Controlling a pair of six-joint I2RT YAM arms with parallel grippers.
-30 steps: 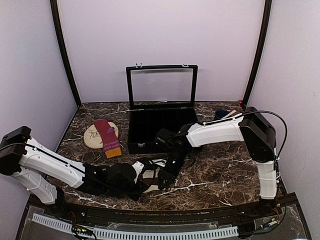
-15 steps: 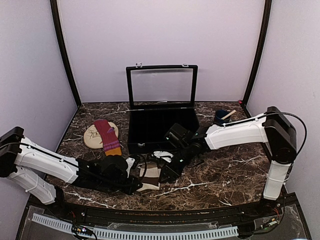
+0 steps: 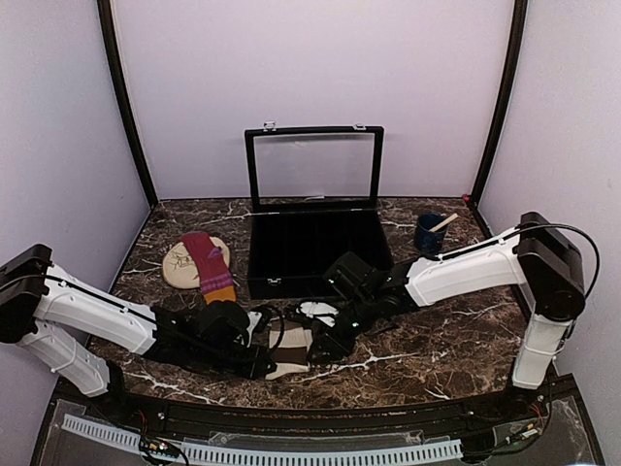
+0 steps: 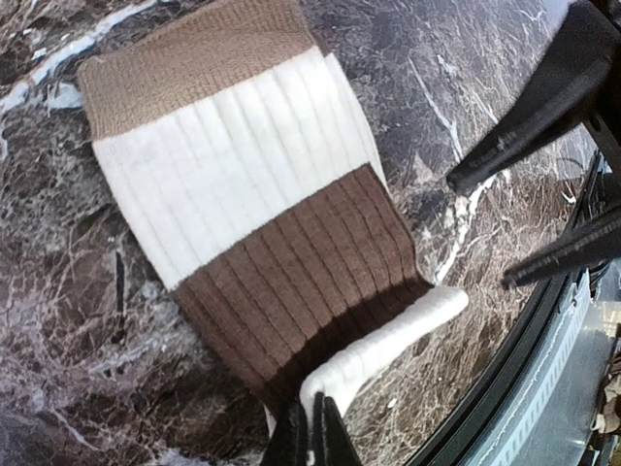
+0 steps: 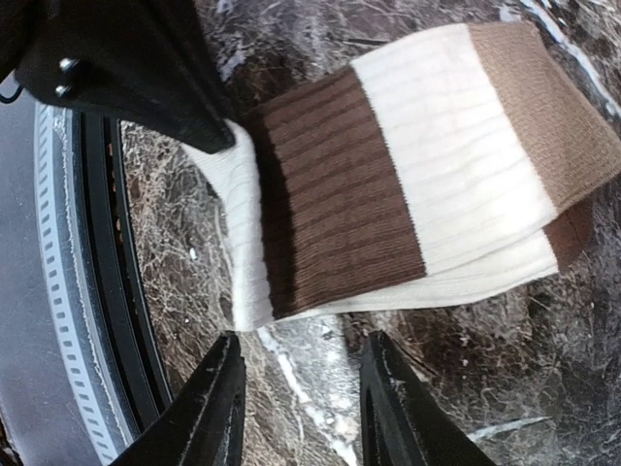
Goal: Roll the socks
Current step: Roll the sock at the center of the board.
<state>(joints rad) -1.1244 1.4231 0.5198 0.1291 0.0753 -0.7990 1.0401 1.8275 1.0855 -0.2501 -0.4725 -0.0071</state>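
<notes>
Sock, cream-and-brown ribbed fabric (image 4: 262, 223): flat on dark marble table (image 4: 58, 320), front edge. Long axis runs away from left gripper (image 4: 310, 442), pinched closed on its cream end. Right gripper (image 5: 303, 408) agape just beside that end.

At 6 o'clock on the bench (image 3: 437, 340): cream-brown sock (image 4: 252, 223), banded tan, cream and dark brown, folded double, lying flat. At 9 o'clock: maroon-purple sock (image 3: 207, 262), flat, orange end toward 6 o'clock.
</notes>
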